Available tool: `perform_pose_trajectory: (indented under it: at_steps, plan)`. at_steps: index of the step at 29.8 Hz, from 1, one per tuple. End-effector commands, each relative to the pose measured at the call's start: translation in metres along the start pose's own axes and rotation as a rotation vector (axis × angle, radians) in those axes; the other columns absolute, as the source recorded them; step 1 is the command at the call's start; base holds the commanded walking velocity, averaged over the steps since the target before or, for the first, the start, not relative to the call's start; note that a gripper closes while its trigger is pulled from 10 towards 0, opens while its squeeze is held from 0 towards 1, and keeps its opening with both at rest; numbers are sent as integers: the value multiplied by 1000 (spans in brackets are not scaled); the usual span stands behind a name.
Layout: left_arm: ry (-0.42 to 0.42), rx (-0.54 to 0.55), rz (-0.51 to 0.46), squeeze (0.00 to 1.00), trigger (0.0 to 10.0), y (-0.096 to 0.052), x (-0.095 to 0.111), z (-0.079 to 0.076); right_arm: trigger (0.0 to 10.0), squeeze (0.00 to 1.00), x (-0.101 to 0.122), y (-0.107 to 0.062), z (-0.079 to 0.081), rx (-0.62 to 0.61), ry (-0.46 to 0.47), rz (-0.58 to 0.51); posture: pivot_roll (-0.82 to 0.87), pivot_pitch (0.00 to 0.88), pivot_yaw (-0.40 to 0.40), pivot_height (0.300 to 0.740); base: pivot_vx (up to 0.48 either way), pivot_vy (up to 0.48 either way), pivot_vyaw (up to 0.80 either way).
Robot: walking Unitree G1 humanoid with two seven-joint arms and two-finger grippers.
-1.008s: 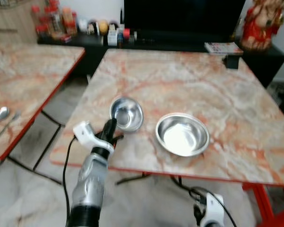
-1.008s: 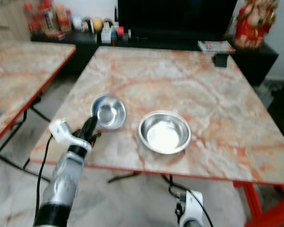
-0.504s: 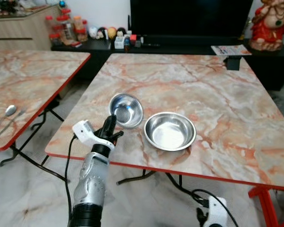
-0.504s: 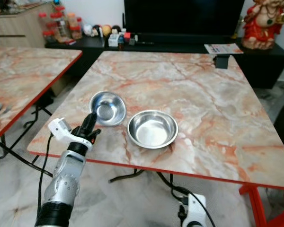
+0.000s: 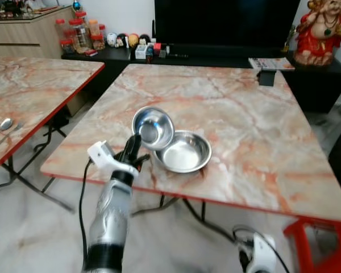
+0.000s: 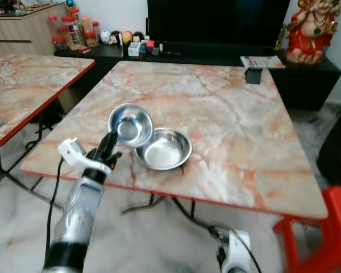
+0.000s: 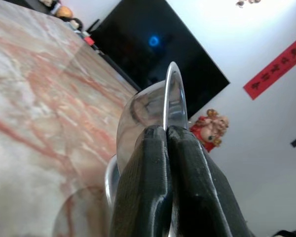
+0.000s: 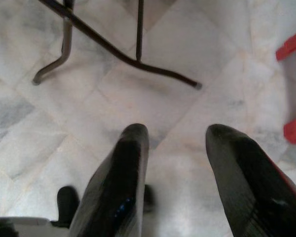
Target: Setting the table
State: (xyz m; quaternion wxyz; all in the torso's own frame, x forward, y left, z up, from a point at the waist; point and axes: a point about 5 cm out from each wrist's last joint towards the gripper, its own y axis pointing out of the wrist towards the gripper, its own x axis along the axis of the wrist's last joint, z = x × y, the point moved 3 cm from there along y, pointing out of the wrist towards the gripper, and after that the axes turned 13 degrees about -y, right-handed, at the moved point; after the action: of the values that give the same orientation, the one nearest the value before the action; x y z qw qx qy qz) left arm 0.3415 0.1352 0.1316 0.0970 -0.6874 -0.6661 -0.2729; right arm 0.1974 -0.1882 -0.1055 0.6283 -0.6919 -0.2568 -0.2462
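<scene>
The small steel bowl (image 5: 153, 128) is tilted up off the surface (image 5: 244, 119), its rim pinched between the fingers (image 7: 148, 182) of my left hand (image 5: 132, 151) near the surface's front-left edge. Its far side overlaps the rim of the larger steel bowl (image 5: 183, 152) lying just beside it. My right hand (image 8: 175, 173) hangs low over the tiled floor (image 8: 89, 113), fingers apart and holding nothing.

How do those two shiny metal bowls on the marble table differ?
The small bowl is narrower and tilted, its rim pinched by the left gripper; the large bowl is wider, shallower and sits flat on the table, ungripped. The small one overlaps the large one's edge. Both are empty polished steel.
</scene>
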Motion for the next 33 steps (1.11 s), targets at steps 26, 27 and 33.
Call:
perform_pose_trajectory:
  at_steps: [26, 27, 33]
  plan:
    - [9, -17, 4, 0, 10000, 12, 10, -5, 10000, 0, 9, 2, -11, -19, -13, -14, 26, 0, -33, 740, 0, -10, -88]
    - [8, -16, 3, 0, 10000, 12, 11, -4, 10000, 0, 10, 3, -10, -18, -13, -15, 25, 0, -32, 740, 0, 0, 0]
    - [8, -21, 7, 0, 10000, 12, 12, -4, 10000, 0, 11, 3, -6, -13, -2, -16, 24, 0, -19, 740, 0, 0, -739]
